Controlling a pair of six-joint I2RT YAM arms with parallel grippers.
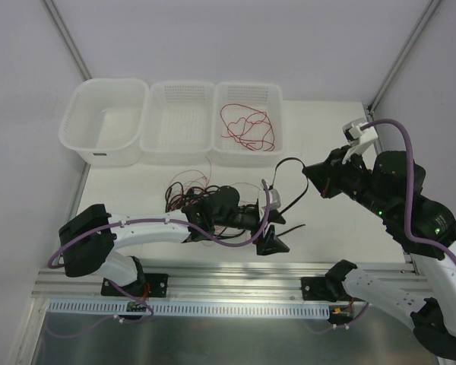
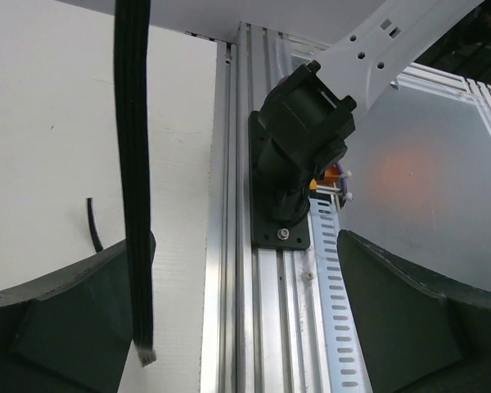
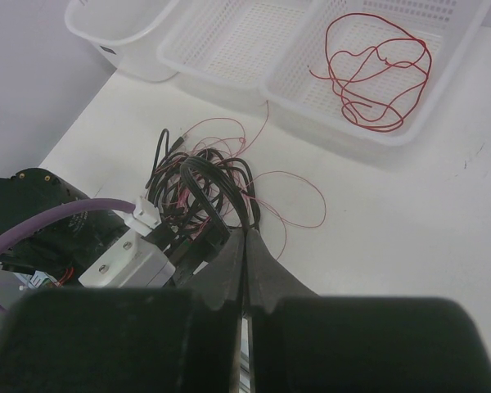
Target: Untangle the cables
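Black cable [image 3: 198, 176] vanishes into pinched right claw [image 3: 245, 239]; left claw [image 2: 245, 278] gapes wide.

1. Top external: high above and behind the arm bases, looking down over the whole table [image 1: 334, 228] to the baskets [image 1: 178, 144] along its far edge.
2. Left wrist: close, facing the near-edge rail [image 2: 229, 246] and the right arm's base [image 2: 299, 155].
3. Right wrist: high, facing the far-left corner; shares the baskets and cables [image 3: 204, 184] with the top view.
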